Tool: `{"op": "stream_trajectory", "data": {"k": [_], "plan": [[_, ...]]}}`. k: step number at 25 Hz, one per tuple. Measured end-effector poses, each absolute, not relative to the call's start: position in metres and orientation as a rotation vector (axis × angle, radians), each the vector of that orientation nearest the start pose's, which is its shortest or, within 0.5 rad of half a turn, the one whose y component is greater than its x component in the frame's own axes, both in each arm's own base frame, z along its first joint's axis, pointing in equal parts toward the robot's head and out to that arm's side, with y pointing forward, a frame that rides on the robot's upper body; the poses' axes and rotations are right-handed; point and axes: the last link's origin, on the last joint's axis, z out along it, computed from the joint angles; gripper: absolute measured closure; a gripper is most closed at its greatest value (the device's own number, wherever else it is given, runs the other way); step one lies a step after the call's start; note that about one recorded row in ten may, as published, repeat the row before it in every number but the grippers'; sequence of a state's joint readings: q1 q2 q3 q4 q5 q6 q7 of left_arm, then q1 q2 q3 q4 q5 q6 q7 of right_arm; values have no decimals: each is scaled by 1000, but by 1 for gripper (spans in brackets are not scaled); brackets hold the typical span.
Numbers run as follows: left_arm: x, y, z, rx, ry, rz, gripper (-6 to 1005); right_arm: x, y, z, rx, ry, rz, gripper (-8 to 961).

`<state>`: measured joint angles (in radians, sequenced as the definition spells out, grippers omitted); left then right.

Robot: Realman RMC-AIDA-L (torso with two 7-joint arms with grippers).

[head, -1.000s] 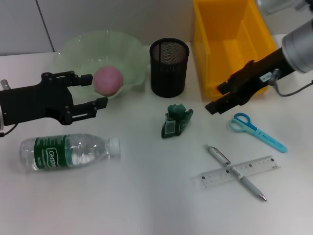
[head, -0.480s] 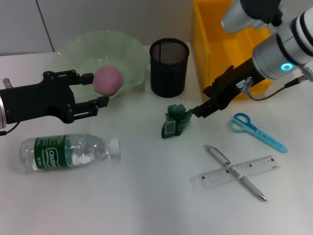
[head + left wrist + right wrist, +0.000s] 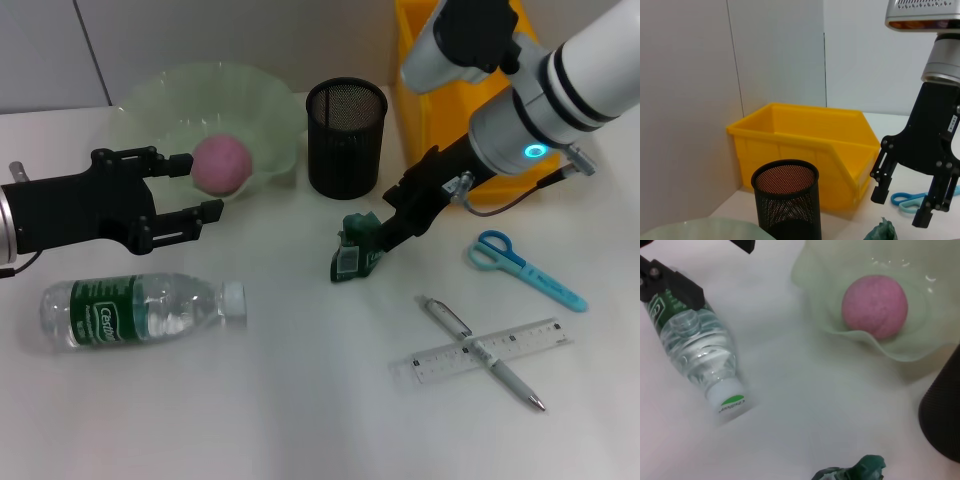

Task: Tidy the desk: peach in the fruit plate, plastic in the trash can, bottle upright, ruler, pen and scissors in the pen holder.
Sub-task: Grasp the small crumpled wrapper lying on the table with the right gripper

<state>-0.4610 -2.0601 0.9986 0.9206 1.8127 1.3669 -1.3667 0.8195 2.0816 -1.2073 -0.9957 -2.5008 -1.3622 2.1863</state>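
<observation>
Behind the right gripper [image 3: 392,222], jaws parted, the green plastic [image 3: 358,246] is partly hidden.

A white desk [image 3: 300,410] filled the lower part of the head view, its top plain, matte and evenly lit, with only soft, faint shadows lying on it. Along its far edge it met a pale grey wall [image 3: 230,35] built of flat panels. A thin dark seam [image 3: 90,50] ran slantwise down the wall near the left side. In the left wrist view the same panelled wall stood upright behind the desk, with another narrow vertical joint between two panels.
</observation>
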Motion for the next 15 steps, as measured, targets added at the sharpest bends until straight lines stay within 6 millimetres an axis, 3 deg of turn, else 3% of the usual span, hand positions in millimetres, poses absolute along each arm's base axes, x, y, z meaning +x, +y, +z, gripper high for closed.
{"op": "stream_trajectory", "data": {"k": [15], "plan": [[-231,360,17,-2669,-253,-516,336,162,411,-40,-2756,589,-343,255]]}}
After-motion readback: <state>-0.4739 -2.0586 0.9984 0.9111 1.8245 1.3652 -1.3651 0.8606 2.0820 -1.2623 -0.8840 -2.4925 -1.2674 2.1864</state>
